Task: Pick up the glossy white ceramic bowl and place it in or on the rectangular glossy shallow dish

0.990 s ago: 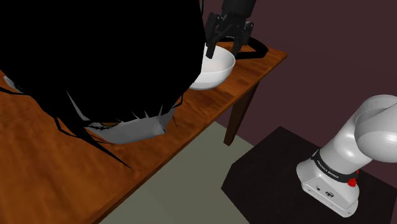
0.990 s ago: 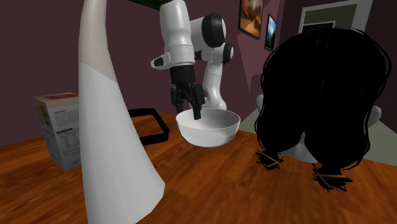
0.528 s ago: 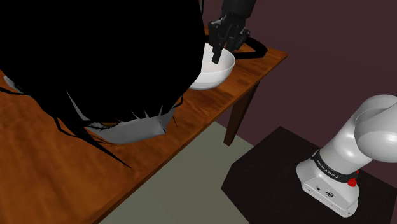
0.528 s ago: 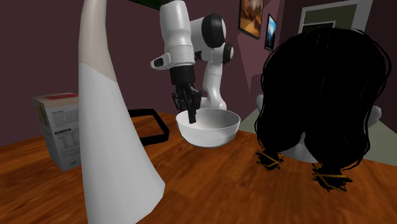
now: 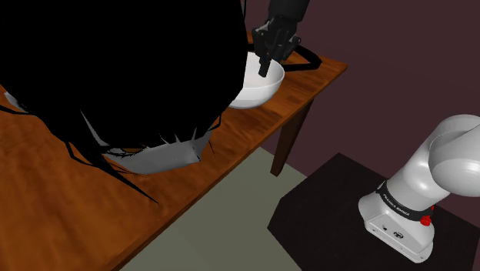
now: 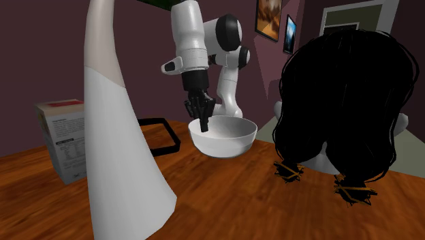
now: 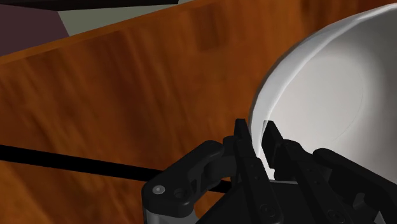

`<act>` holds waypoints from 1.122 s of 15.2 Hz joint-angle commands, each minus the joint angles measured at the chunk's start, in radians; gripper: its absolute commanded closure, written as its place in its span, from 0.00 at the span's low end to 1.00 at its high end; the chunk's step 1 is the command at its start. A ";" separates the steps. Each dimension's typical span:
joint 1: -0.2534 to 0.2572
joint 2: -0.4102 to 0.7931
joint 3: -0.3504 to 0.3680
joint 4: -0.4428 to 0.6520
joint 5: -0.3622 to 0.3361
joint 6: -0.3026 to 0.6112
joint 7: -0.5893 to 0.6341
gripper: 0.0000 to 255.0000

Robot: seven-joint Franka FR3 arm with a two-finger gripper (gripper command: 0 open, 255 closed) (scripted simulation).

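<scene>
A white bowl stands on the wooden table near its far corner. My black gripper comes down from above and is shut on the bowl's rim, on the side toward the black rectangular dish. In the wrist view the gripper clasps the thin white rim of the bowl, one finger inside and one outside. The dish shows there as a dark bar across the wood. It lies flat beside the bowl.
A large black spiky object on a pale base covers much of the table. A tall white cone shape and a printed box stand near the second exterior camera. The table's edge and leg face the stand.
The fingers, open astride the bowl's rim a second ago, have shut on it. Bowl and arm have otherwise stayed in place.
</scene>
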State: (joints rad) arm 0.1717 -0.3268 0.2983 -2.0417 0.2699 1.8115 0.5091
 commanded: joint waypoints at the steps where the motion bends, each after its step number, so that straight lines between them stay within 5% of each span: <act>1: 0.000 0.001 -0.001 0.013 -0.001 -0.013 0.002 1.00; 17: -0.008 0.047 -0.010 0.272 -0.023 -0.224 0.045 1.00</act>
State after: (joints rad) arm 0.1642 -0.2863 0.2884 -1.7896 0.2492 1.6011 0.5513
